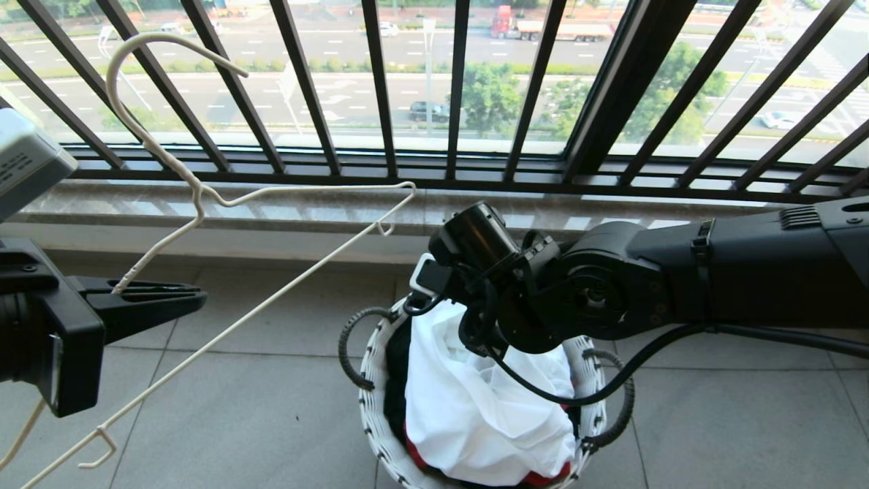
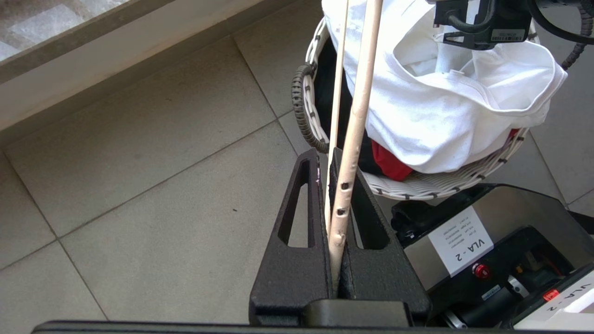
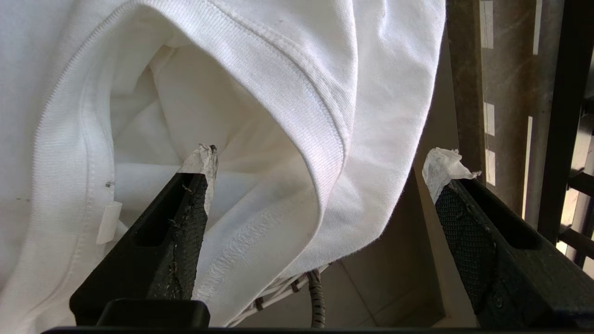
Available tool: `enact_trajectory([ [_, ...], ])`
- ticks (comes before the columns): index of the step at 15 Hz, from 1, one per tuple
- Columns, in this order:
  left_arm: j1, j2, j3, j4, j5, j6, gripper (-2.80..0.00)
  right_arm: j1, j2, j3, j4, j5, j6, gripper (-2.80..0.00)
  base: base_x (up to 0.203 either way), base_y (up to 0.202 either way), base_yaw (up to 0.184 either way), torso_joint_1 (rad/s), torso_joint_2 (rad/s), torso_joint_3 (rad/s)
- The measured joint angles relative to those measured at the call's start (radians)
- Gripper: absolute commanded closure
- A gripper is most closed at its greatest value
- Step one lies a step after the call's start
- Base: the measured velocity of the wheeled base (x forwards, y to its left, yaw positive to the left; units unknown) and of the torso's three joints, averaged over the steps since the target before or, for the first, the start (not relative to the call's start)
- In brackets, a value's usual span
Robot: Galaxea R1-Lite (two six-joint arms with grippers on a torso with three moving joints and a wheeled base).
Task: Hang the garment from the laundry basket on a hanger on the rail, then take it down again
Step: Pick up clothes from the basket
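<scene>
Head view: the left pincer (image 1: pixel 193 299), at nine o'clock, clamps the hanger (image 1: pixel 271 285); the right arm hides its own pincer above the laundry basket (image 1: pixel 380 421). Left wrist view: the garment (image 2: pixel 445 106) fills the basket. Right wrist view: the right pincer (image 3: pixel 320 167) gapes wide, straddling the garment's collar.

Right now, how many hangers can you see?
1: the hanger, a thin cream wire one clamped in the left gripper left of the laundry basket. Others may be out of view.
</scene>
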Motion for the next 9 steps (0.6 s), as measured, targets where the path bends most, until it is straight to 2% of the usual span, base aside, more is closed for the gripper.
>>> enact_trajectory([
  [9,-0.001,0.001,0.003,0.0,-0.002,0.001,0.0,-0.089,0.088,-0.214,0.077,-0.007,-0.028,-2.8,0.0,0.0,0.0,0.0,0.0,0.0],
])
